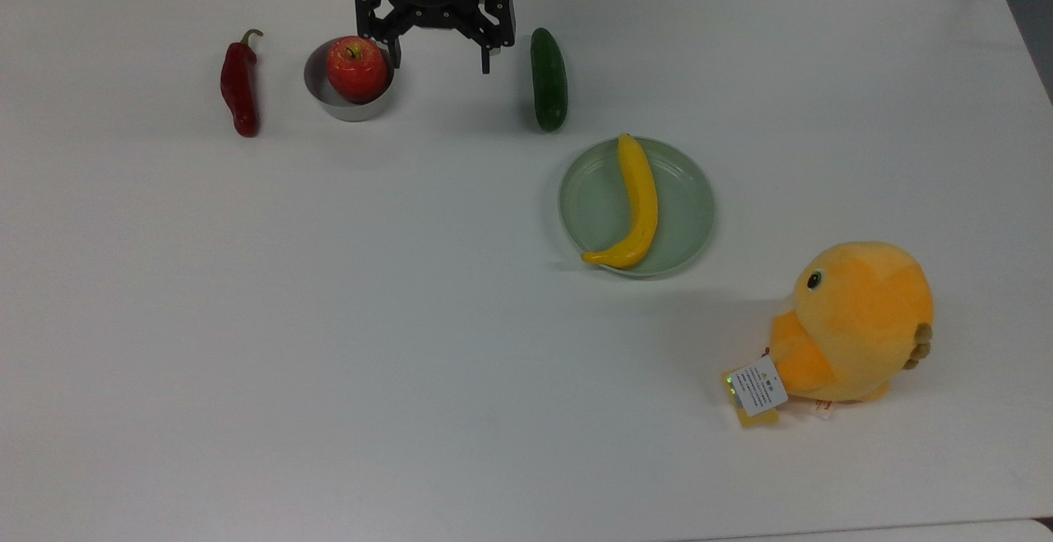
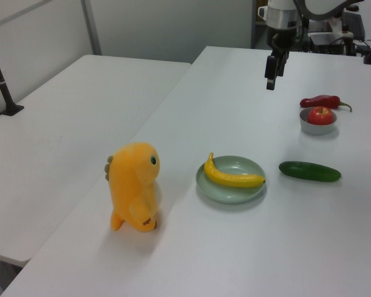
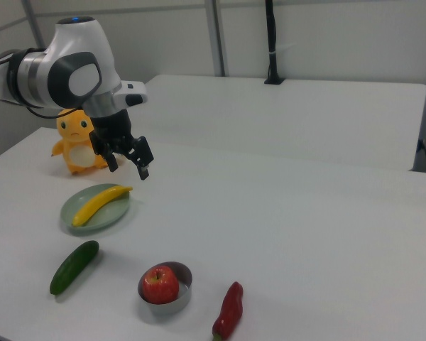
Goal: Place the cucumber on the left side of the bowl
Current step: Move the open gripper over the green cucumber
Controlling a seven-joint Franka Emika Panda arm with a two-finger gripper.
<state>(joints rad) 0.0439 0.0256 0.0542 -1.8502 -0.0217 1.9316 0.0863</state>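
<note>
1. The gripper [image 1: 439, 55] hangs wide open and empty above the table.
2. The cucumber [image 1: 548, 79] lies beside it, away from the bowl [image 1: 350, 84], its length probably parallel to the fingers.

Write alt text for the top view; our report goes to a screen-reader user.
An open gripper hangs above a white table, between a grey bowl holding an apple and a cucumber. A red chili, a banana on a green plate and an orange plush toy surround them.

A white worktop [image 1: 329, 320] fills the frame. In the left view, a second white table [image 2: 62, 117] stands at left, pale walls [image 2: 167, 25] behind.
</note>
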